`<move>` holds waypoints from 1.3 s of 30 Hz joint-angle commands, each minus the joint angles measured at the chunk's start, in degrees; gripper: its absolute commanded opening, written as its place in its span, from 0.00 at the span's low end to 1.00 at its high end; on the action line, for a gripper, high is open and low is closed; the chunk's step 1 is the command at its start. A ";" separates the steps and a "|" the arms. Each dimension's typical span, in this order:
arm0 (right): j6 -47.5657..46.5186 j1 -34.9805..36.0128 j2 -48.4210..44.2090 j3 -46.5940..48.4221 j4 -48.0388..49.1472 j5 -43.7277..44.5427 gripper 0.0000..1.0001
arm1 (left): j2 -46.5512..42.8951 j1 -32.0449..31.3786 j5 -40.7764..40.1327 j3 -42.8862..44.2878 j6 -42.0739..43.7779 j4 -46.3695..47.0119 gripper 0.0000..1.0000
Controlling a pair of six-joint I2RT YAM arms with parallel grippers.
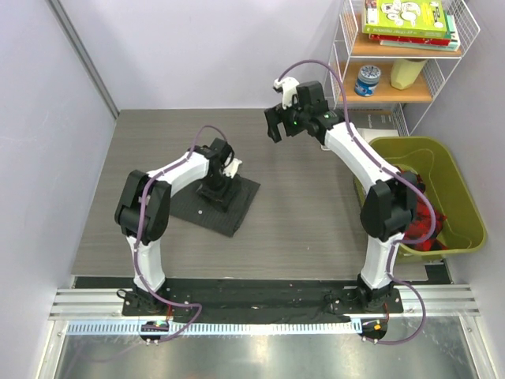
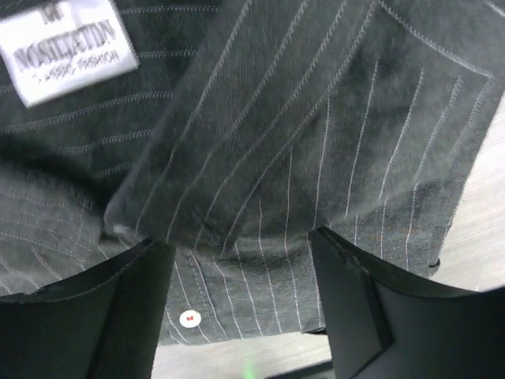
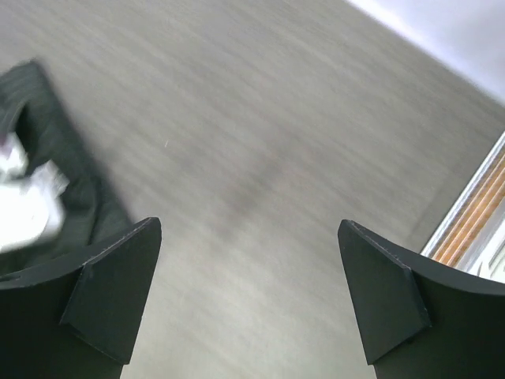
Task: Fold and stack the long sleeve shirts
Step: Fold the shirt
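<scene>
Left pincer (image 2: 237, 241) spread, directly over shirt (image 2: 316, 118) | right pincer (image 3: 248, 225) spread wide, well away from shirt

Soft matt pinstriped cloth shirt (image 2: 300, 142), woven white label (image 2: 67, 47), matt wood-grain table (image 1: 316, 229), smooth olive plastic bin (image 1: 461, 197)

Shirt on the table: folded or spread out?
Folded. The shirt lies as a compact rectangle under the left hand; the left wrist view shows overlapping layers.
</scene>
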 commanded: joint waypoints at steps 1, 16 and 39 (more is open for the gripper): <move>0.60 -0.63 -4.18 -8.31 -3.77 -5.49 1.00 | 4.57 4.98 -4.05 4.06 -4.43 -1.72 0.68; -0.97 -5.64 -0.06 -13.78 -13.53 -27.90 0.67 | -4.29 -6.01 22.39 2.41 -15.18 -1.73 0.66; -2.91 -0.81 5.48 -15.37 -14.15 -28.62 0.43 | -7.56 19.76 28.65 -2.61 18.30 -16.23 0.60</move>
